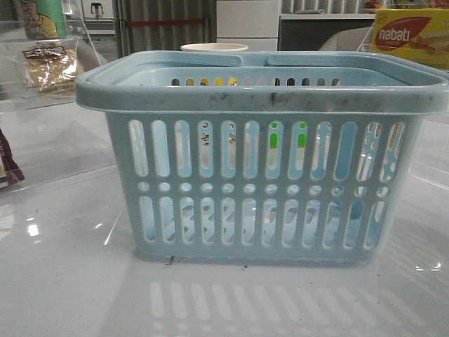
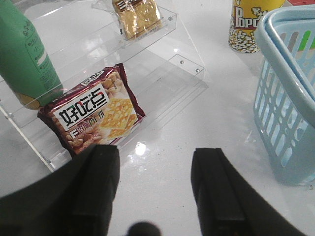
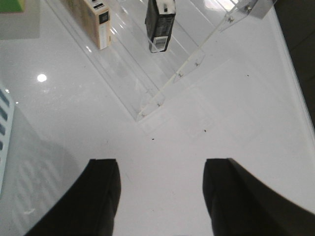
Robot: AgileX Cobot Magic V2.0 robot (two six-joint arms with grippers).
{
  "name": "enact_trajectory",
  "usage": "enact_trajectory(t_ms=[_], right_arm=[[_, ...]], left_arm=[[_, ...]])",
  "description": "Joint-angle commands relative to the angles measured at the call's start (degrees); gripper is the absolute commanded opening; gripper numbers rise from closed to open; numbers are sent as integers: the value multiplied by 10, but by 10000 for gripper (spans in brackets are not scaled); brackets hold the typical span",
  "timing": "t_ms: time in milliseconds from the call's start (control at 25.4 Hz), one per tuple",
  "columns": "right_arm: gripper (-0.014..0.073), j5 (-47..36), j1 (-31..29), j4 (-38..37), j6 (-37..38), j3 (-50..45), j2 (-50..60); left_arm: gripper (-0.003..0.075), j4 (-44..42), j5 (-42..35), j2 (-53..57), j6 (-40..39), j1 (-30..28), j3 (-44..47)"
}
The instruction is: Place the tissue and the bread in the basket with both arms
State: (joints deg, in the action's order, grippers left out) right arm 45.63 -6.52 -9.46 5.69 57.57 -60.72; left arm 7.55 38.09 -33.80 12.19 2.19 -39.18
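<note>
The light-blue slotted basket [image 1: 259, 175] fills the middle of the front view; its corner shows as the basket [image 2: 288, 88] in the left wrist view. The clear-wrapped golden bread [image 2: 136, 17] lies on an upper step of a clear acrylic shelf, also seen as the bread [image 1: 49, 69] at the front view's left. My left gripper [image 2: 157, 151] is open over bare table, short of that shelf. The near-black tissue [image 3: 160, 24] pack lies on another clear stepped shelf. My right gripper [image 3: 161, 162] is open and empty, well short of it. Neither gripper shows in the front view.
On the left shelf stand a dark brown-red cracker packet [image 2: 96, 115] and a green bottle [image 2: 24, 54]. A popcorn cup [image 2: 248, 24] stands beside the basket. A tan box [image 3: 93, 19] sits near the tissue. A yellow-red nabati box [image 1: 410, 35] is at the back right.
</note>
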Motion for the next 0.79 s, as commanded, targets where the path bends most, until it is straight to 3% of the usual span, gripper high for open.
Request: enact_trajectory(t_ms=[0,394,748], right_arm=[[489,-9,-24,12,0,80,-67],[489,37,-30,17,-21,272,-297],[489,-25,-30,8,-22,345,-397]], left_arm=[[400,6,-46,-5,-5,4,-16],[400,6,-46,-5,-5,4,-16],[400,6,-46,-5,-5,4,-16]])
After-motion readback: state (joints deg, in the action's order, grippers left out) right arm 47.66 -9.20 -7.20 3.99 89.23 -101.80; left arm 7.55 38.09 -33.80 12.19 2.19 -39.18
